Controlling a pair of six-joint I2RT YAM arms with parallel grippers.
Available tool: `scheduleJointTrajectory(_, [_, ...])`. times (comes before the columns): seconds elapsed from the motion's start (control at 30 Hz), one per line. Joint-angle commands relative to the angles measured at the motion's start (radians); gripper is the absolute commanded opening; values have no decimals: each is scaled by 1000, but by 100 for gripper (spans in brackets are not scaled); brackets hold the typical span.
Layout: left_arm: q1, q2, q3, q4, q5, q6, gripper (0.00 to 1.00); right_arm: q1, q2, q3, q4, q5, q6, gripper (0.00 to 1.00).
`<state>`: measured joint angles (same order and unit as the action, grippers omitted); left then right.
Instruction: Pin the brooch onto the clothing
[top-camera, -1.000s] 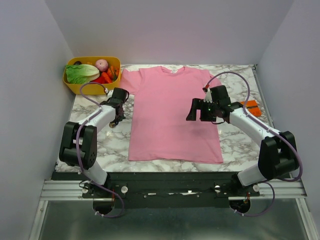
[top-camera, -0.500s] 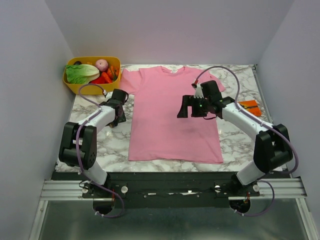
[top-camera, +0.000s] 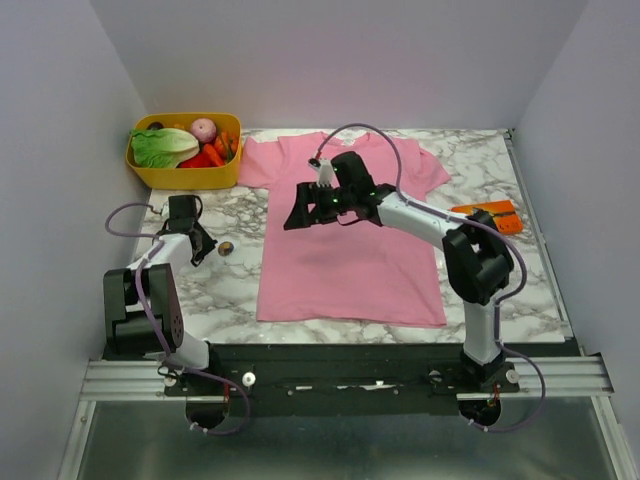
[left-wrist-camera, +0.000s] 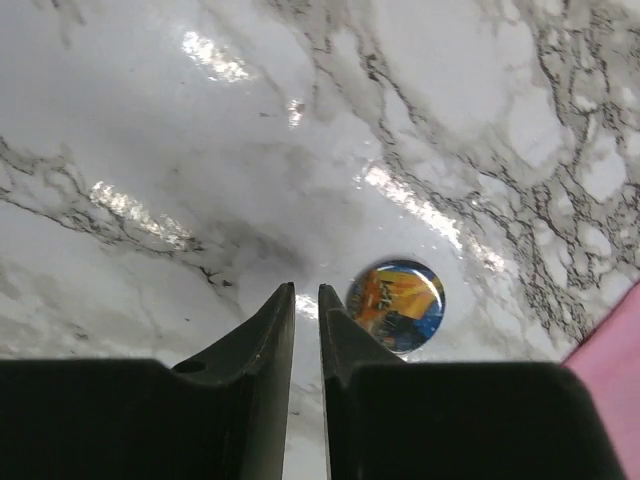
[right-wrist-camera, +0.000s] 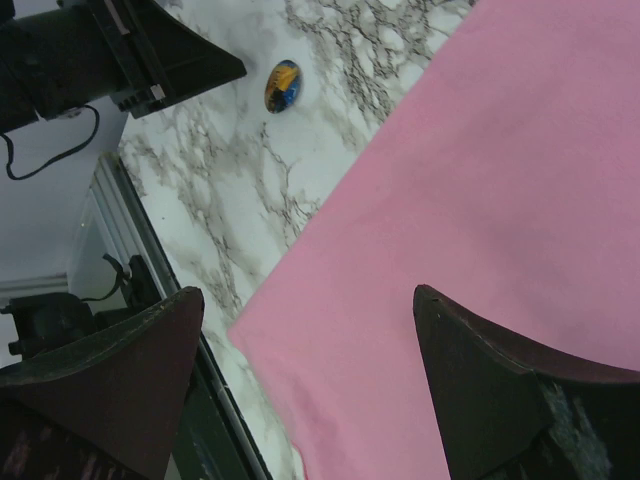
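Note:
The brooch is a small round disc lying on the marble just left of the pink T-shirt, which is spread flat. In the left wrist view the brooch shows orange and blue, right beside my left gripper, whose jaws are almost together with nothing between them. From above, the left gripper sits left of the brooch. My right gripper is wide open and empty above the shirt's left part. Its own view shows its jaws over the shirt, with the brooch beyond.
A yellow tub of vegetables stands at the back left. An orange item lies at the right of the shirt. The shirt's corner shows in the left wrist view. The left arm shows in the right wrist view.
My right arm swung left across the shirt, from its right side to its left part. My left arm drew back to the left, and the brooch now shows on the marble.

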<state>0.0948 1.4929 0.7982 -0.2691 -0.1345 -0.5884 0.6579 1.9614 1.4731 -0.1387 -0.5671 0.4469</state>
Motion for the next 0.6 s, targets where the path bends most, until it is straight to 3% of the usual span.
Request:
scheduleJointTrajectory(0.0, [59, 35, -24, 113, 116, -41, 18, 48, 135, 133, 120, -76, 87, 91])
scheduleJointTrajectory(0.2, [60, 136, -17, 160, 202, -37, 13, 107, 287, 320, 119, -102, 118, 82])
scheduleJointTrajectory(0.27, [60, 147, -22, 183, 214, -37, 13, 117, 338, 357, 116, -100, 133, 81])
scheduleJointTrajectory(0.4, [60, 178, -4, 185, 263, -33, 10, 123, 412, 426, 116, -117, 168, 69])
scheduleJointTrajectory(0.57, [56, 158, -42, 195, 309, -48, 3, 131, 485, 481, 114, -137, 220, 63])
